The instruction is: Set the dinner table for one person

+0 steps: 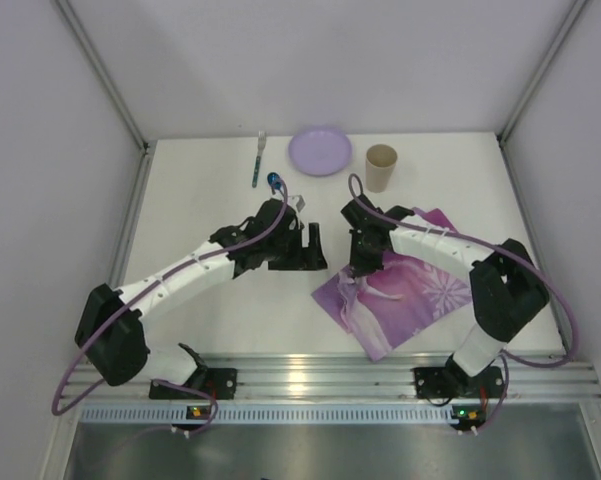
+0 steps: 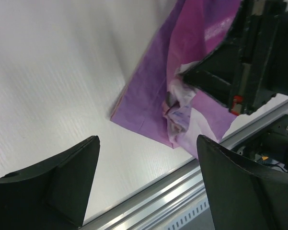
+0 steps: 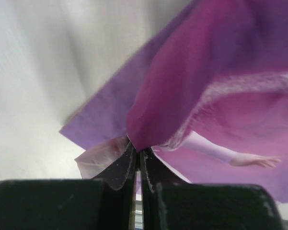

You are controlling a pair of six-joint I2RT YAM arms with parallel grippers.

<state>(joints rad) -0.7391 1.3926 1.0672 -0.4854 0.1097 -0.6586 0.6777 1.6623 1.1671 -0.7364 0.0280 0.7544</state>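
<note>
The purple princess placemat (image 1: 410, 295) lies crumpled on the right half of the white dinner table (image 1: 210, 190). My right gripper (image 1: 356, 272) is shut on a fold of the placemat (image 3: 182, 86) near its left edge and lifts it a little. My left gripper (image 1: 298, 250) is open and empty, hovering over bare table just left of the placemat (image 2: 148, 96). A purple plate (image 1: 320, 150), a tan paper cup (image 1: 381, 167) and a utensil with a teal handle (image 1: 259, 160) lie at the far edge. A small blue thing (image 1: 274, 181) lies beside the left arm's wrist.
White walls close in the table on the left, right and back. An aluminium rail (image 1: 330, 375) runs along the near edge, where both arm bases are bolted; it also shows in the left wrist view (image 2: 182, 191).
</note>
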